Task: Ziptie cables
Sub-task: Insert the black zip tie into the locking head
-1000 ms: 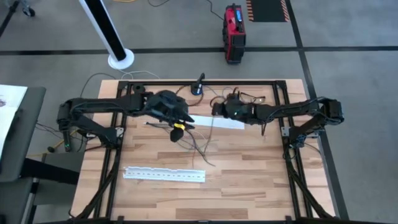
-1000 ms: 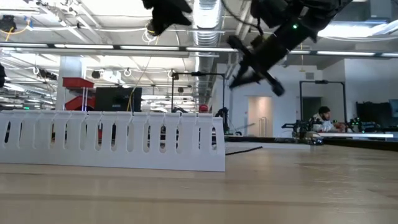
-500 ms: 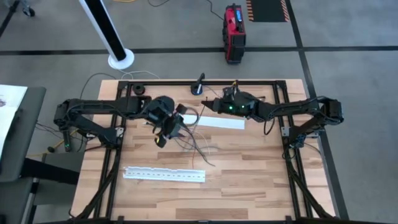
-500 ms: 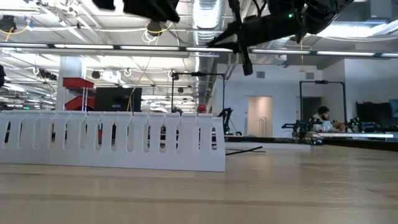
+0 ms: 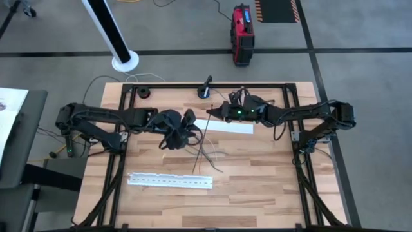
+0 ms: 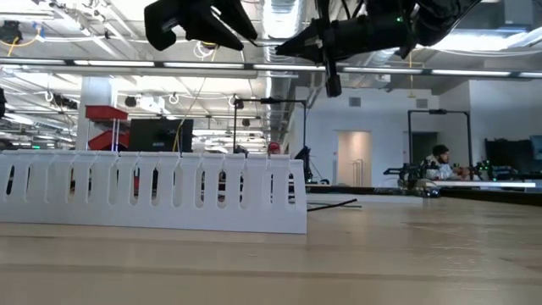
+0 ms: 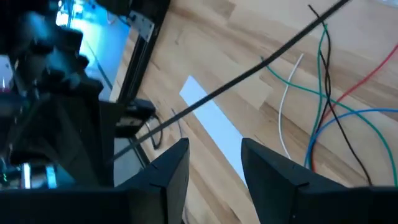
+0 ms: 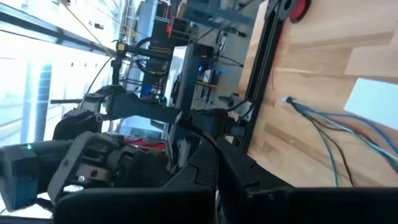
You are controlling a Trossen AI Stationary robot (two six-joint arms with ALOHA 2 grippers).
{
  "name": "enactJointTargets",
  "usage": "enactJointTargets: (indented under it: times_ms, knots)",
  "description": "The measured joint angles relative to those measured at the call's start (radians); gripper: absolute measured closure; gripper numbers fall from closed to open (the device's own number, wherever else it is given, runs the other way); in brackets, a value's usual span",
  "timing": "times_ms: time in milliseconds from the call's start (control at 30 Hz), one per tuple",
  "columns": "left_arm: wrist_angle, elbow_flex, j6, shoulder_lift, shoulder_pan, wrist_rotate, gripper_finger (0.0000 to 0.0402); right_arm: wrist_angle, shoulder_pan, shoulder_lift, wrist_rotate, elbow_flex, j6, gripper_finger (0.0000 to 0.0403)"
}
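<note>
Nearby, white strip (image 5: 170,181) beside cables (image 5: 207,154).

bench (image 5: 257,180): pale wood planks, butcher-block pattern, smooth satin finish | bench frame (image 5: 298,161): black metal bars, matt | perforated strip (image 6: 152,191): white plastic, smooth, slotted | cables (image 7: 323,118): thin plastic-sheathed wires, smooth, slightly glossy | left gripper (image 7: 214,168) fingers: dark matt plastic | floor (image 5: 360,38): grey, matt, concrete-like
</note>
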Motion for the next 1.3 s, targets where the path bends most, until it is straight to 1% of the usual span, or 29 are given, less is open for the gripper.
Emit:
enactJointTargets:
  times_ms: [133, 267, 433, 667, 867, 967, 1033, 1200, 1233, 1300]
  knots:
    - [0.01, 0.0, 0.013, -0.004, -0.023, 0.02, 0.0272, 0.002, 0.0, 0.0, -0.025, 0.0, 0.011, 0.0403]
    - [0.009, 0.0, 0.012, -0.009, -0.056, 0.107, 0.0289, 0.014, -0.003, 0.0, -0.039, 0.0, 0.007, 0.0403]
    - [0.017, 0.0, 0.011, -0.002, -0.076, 0.174, 0.0298, 0.02, -0.002, 0.0, -0.082, 0.0, -0.036, 0.0403]
    - [0.091, -0.001, -0.037, 0.0, -0.062, 0.16, 0.0299, 0.017, -0.017, 0.0, -0.171, 0.0, -0.088, 0.0403]
    - [0.1, -0.001, -0.061, 0.0, -0.054, 0.162, 0.0299, 0.018, -0.036, 0.0, -0.178, 0.0, -0.098, 0.0403]
    - [0.111, -0.001, -0.075, 0.0, -0.053, 0.184, 0.0299, 0.018, -0.036, 0.0, -0.19, 0.0, -0.098, 0.0403]
    - [0.114, -0.001, -0.052, 0.0, -0.056, 0.186, 0.0299, 0.018, -0.036, 0.0, -0.197, 0.0, -0.098, 0.0403]
    - [0.116, -0.001, 0.092, 0.0, -0.069, 0.186, 0.0299, 0.018, -0.035, 0.0, -0.201, 0.0, -0.093, 0.0403]
    - [0.126, -0.004, 0.102, 0.0, -0.074, 0.186, 0.0299, 0.018, -0.035, 0.0, -0.201, 0.0, -0.093, 0.0403]
    - [0.197, -0.036, 0.105, -0.001, -0.084, 0.187, 0.0299, 0.018, -0.035, 0.0, -0.201, 0.0, -0.094, 0.0403]
